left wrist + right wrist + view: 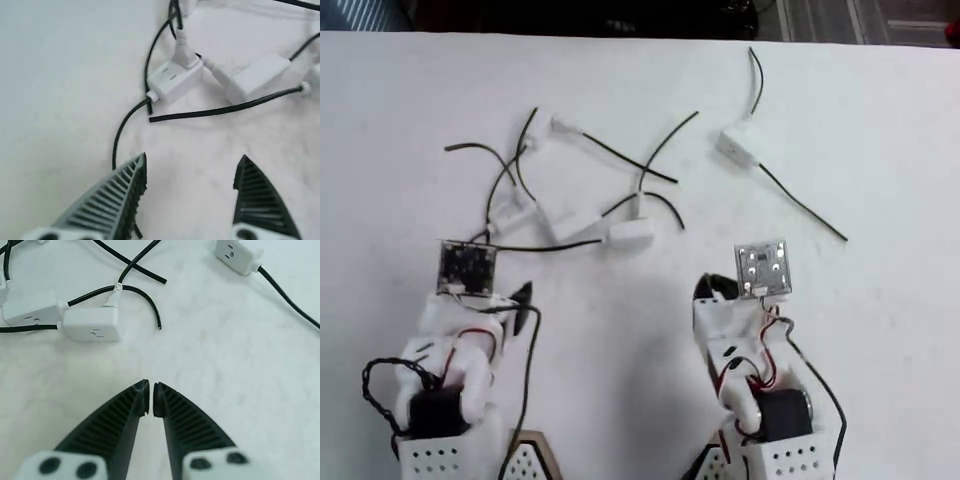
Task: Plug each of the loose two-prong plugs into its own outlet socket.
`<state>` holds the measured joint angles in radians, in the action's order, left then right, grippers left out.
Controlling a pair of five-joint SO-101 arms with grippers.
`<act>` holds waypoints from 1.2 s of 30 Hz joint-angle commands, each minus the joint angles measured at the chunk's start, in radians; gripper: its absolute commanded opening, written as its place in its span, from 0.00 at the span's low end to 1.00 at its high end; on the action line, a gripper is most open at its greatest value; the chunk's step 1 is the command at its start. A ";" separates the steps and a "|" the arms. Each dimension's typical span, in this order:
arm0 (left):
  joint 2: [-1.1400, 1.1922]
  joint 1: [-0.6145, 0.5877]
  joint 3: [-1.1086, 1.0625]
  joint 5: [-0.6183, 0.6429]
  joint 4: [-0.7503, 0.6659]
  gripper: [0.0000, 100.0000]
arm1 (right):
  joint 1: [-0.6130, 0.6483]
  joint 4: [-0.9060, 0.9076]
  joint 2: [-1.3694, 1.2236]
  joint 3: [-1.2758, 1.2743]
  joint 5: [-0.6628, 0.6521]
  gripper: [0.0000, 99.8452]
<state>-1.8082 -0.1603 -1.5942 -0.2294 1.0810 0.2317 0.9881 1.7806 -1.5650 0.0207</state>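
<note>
**Two claws, a scatter of sockets and leads**

Two arms sit side by side at the near edge of the white table [880, 330]. The left gripper [194, 156] is spread wide with nothing between its fingers. The right gripper [151, 390] is all but closed, with only a sliver of gap at the tips, and it grips nothing. The right one is over bare tabletop, short of the cables; a black lead runs under a finger of the left one.

The right wrist view shows three white socket blocks, each on a black lead. The near block [92, 325] and the second block [30, 315] lie just beside each other, and the far block [237, 255] is well apart. All three faces show unfilled slots. One small plug [114, 296] lies by the near block's edge.

In the left wrist view, another socket block [175, 79] lies ahead of the open claw with a white plug body [186, 50] against one end. I cannot tell whether it is seated. The leads there are loose enough to tell apart.
</note>
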 commanded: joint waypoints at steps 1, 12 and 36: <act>-0.008 0.067 -0.006 0.003 -0.005 0.28 | -0.015 0.019 0.010 -0.006 0.015 0.02; -0.008 0.082 -0.097 0.000 -0.005 0.28 | -0.081 0.035 0.018 -0.126 0.009 0.02; -0.005 0.074 -0.098 0.002 0.196 0.28 | -0.077 0.280 0.018 -0.126 0.009 0.02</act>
<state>-1.8082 -0.0867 -1.6955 -0.2294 1.2743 0.1596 1.2597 1.7944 -1.6817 0.0299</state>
